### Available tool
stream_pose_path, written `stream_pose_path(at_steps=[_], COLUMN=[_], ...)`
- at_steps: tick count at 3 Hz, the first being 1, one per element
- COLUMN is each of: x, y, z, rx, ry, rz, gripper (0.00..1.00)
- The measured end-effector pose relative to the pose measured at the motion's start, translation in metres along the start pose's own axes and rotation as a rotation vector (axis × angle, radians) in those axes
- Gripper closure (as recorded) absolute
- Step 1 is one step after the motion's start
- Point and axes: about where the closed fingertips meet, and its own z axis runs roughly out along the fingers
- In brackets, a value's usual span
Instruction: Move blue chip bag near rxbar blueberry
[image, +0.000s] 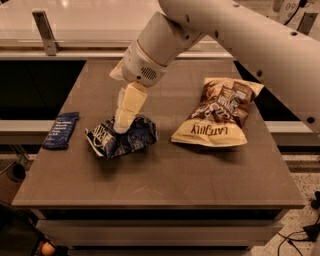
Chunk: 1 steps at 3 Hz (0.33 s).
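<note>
The blue chip bag (122, 138), wrinkly dark blue foil with white markings, lies on the brown table (165, 175) left of centre. The rxbar blueberry (61, 130), a flat dark blue bar with white text, lies a short gap to the bag's left, near the table's left edge. My gripper (119, 102) hangs over the bag with its jaws spread. One cream finger (126, 107) points down and its tip is above the bag. The other finger (116, 72) sticks out by the wrist.
A larger tan-and-brown chip bag (220, 115) lies on the right part of the table. My white arm (240, 35) crosses from the upper right. A counter with a metal post (45, 32) runs behind the table.
</note>
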Motion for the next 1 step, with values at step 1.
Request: stream_pose_path(at_steps=[1], x=[0.0], y=[0.0], z=[0.0001], rx=[0.0], ry=[0.0], rz=[0.0], gripper=[0.0])
